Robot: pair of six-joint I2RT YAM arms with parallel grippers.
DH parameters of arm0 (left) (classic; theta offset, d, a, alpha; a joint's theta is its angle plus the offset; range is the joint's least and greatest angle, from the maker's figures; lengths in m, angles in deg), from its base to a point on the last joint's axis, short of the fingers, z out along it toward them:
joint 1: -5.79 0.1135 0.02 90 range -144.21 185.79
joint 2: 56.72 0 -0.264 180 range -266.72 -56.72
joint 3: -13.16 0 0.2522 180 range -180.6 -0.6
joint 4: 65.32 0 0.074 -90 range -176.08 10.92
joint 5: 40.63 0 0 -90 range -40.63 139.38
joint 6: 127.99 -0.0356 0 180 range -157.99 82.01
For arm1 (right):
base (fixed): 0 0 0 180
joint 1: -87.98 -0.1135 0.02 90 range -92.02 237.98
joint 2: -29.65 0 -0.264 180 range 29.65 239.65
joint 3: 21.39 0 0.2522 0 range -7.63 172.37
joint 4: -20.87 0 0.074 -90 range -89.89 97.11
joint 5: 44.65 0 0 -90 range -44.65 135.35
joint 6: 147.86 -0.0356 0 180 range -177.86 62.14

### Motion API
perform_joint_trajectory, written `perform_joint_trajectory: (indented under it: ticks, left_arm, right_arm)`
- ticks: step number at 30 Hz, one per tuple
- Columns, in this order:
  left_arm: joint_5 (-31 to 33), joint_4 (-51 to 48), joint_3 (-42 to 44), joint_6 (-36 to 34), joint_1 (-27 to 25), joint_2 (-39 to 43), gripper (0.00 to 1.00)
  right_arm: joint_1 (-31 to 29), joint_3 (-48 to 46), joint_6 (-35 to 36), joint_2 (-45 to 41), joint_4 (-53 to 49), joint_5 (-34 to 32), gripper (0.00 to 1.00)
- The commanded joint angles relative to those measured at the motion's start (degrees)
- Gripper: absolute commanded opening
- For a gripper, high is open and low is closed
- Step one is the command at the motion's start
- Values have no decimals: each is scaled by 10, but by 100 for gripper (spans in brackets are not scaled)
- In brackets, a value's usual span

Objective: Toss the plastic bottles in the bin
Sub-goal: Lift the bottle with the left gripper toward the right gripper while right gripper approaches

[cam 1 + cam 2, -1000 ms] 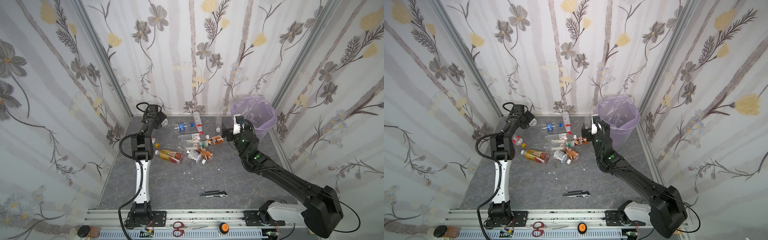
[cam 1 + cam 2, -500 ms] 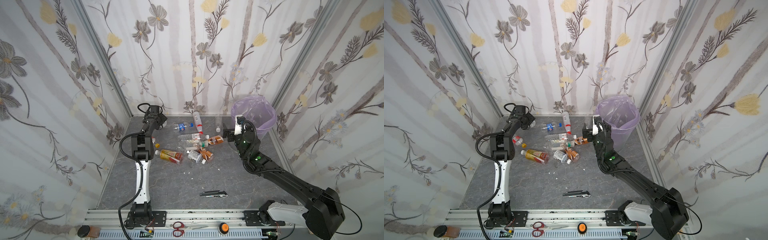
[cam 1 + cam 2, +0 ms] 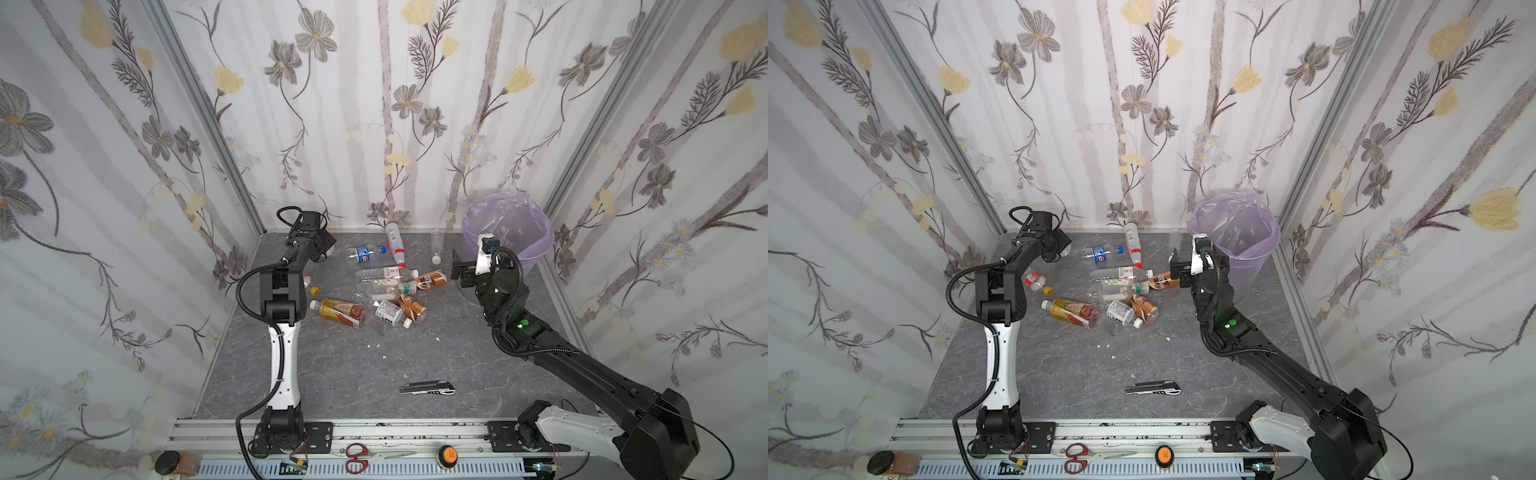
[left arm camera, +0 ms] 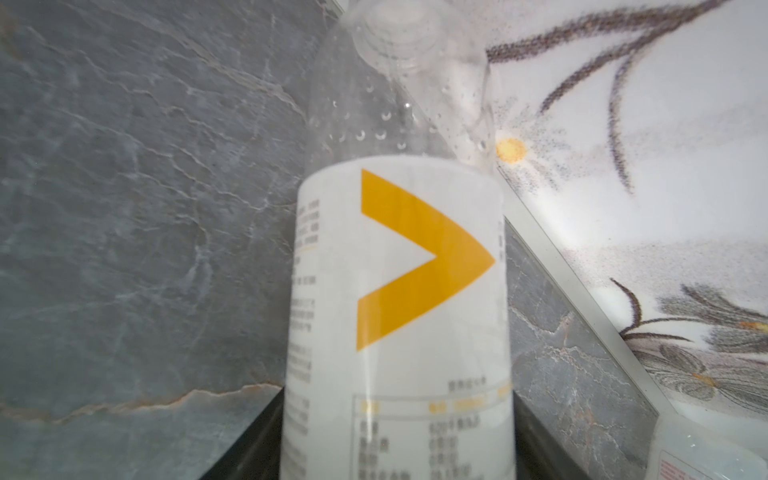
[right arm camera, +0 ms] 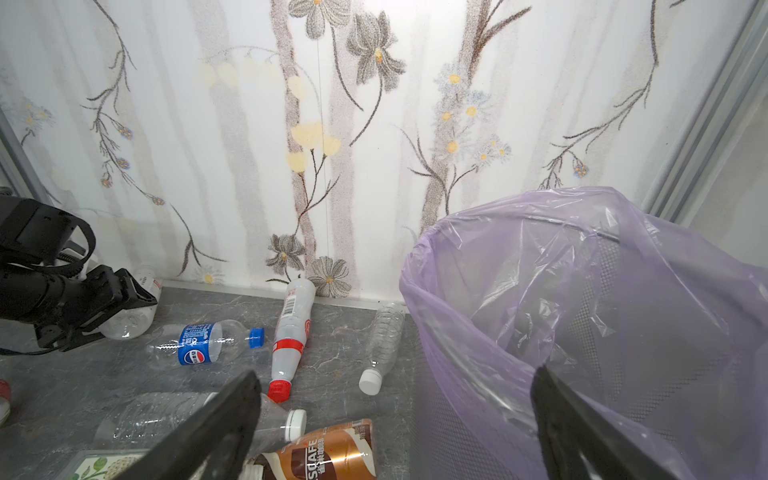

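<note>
Left claw [image 4: 399, 401] flanks a clear cylindrical bottle [image 4: 399, 270], smooth white label.

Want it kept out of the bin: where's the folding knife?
In both top views the folding knife lies alone on the grey floor near the front rail, nearer the right arm's base, well apart from the bottle pile.

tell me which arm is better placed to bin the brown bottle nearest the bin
Right, likely. The right gripper is open and empty, close to that brown bottle and beside the bin. The left gripper is in the far corner, away from the bin, with a white-labelled bottle between its jaws.
</note>
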Motion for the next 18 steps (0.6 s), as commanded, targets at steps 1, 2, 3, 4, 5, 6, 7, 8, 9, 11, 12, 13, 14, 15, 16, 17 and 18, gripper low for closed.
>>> perform_joint_trajectory:
  ticks: [1, 2, 3, 4, 5, 6, 7, 8, 9, 11, 12, 13, 14, 15, 16, 17, 18]
  left_arm:
    - [-11, -4, 15, -11, -2, 23, 64]
    - [-15, -4, 22, -16, -3, 30, 63]
    - [-19, -4, 33, -21, -5, 41, 62]
    - [-21, -3, 43, -25, -7, 51, 60]
    - [-24, -3, 56, -30, -9, 65, 59]
    - [-26, -2, 70, -35, -11, 78, 59]
    - [-27, -2, 84, -41, -14, 90, 58]
    - [-26, -2, 95, -47, -17, 101, 58]
    - [-27, -2, 108, -54, -20, 113, 58]
    - [-30, -1, 132, -68, -26, 135, 59]
    - [-28, 0, 148, -74, -30, 150, 58]
    - [-25, 4, 163, -83, -34, 165, 58]
    - [-22, 7, 178, -92, -39, 177, 58]
    - [-18, 11, 195, -101, -44, 193, 58]
    - [-20, 17, 212, -111, -49, 210, 58]
    - [-21, 27, 233, -120, -55, 229, 58]
    - [-22, 40, 255, -131, -62, 250, 58]
  right_arm:
    - [0, -4, -5, -3, 15, -4, 100]
    - [0, -3, -8, -3, 16, -3, 100]
    - [1, -3, -13, -1, 19, -2, 100]
    - [1, 1, -16, 1, 15, -2, 100]
    - [1, 8, -24, 3, 4, -3, 100]
    - [0, 16, -34, 4, -7, -6, 100]
    - [1, 21, -42, 4, -12, -8, 100]
    - [1, 25, -48, 3, -15, -10, 100]
    - [2, 27, -53, 1, -17, -7, 100]
    - [1, 28, -61, -5, -17, 7, 100]
    - [2, 29, -65, -8, -20, 17, 100]
    - [3, 32, -68, -9, -27, 28, 100]
    - [4, 34, -71, -10, -32, 37, 100]
    - [4, 39, -75, -9, -36, 40, 100]
    - [5, 45, -82, -8, -45, 40, 100]
    - [9, 53, -90, -5, -55, 44, 100]
    - [15, 65, -98, -1, -72, 54, 100]
